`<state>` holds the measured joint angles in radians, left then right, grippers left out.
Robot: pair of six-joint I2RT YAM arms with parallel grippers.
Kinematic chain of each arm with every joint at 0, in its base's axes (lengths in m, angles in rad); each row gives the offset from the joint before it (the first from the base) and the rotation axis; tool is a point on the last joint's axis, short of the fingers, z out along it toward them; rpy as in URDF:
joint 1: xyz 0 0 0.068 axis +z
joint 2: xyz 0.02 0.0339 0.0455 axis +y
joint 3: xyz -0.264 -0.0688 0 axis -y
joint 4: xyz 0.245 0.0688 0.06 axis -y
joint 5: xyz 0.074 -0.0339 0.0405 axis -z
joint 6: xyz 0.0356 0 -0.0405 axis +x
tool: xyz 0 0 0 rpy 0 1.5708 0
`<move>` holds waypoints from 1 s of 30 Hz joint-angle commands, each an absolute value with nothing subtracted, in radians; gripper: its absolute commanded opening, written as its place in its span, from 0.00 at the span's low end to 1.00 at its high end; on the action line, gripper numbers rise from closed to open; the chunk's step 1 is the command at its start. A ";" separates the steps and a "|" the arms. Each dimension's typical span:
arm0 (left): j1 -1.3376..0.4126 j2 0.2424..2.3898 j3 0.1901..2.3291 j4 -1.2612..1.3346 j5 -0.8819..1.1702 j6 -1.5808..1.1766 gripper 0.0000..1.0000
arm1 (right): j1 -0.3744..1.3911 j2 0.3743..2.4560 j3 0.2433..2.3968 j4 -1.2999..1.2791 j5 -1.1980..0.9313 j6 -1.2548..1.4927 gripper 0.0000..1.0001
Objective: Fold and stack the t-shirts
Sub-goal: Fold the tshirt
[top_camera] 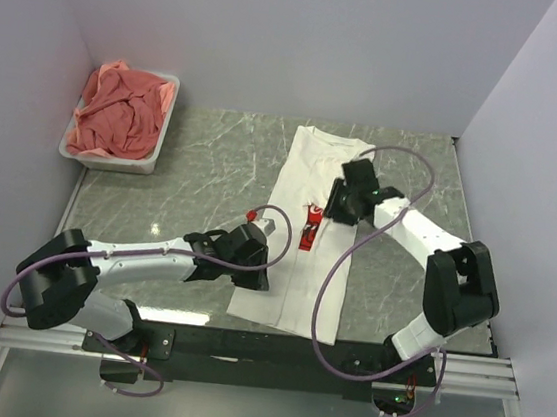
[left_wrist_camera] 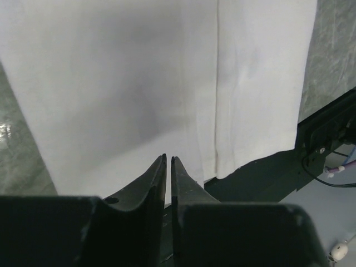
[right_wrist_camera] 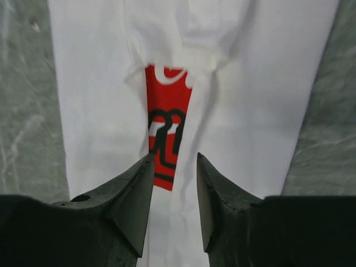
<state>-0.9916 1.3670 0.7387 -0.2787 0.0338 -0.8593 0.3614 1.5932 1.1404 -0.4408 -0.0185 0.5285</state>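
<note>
— As it lies flat on the counter, how is the white t-shirt attended?
— The right gripper is held apart above the red print. The left gripper is seen nearly together at the seven o'clock edge; whether cloth is pinched cannot be told. Pink t-shirts are heaped in the tub at ten o'clock.

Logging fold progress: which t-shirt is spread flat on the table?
The white t-shirt with the red print; the salmon-pink t-shirts sit crumpled in the white tub.

Bright even light, soft shadows
</note>
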 commanded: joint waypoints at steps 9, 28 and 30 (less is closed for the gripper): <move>-0.992 1.427 0.727 -0.152 0.130 -0.862 0.12 | 0.433 1.667 1.037 -0.242 0.032 0.634 0.34; -1.048 1.494 0.718 -0.115 0.140 -0.874 0.10 | 0.449 1.772 1.111 -0.281 0.121 0.627 0.29; -1.048 1.493 0.716 -0.114 0.141 -0.876 0.10 | 0.448 1.767 1.106 -0.276 0.126 0.630 0.29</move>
<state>-1.0401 1.4944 0.7231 -0.1505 0.1272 -0.8623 0.4393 1.7672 1.0752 -0.2810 0.0864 0.6250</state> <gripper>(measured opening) 0.099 0.288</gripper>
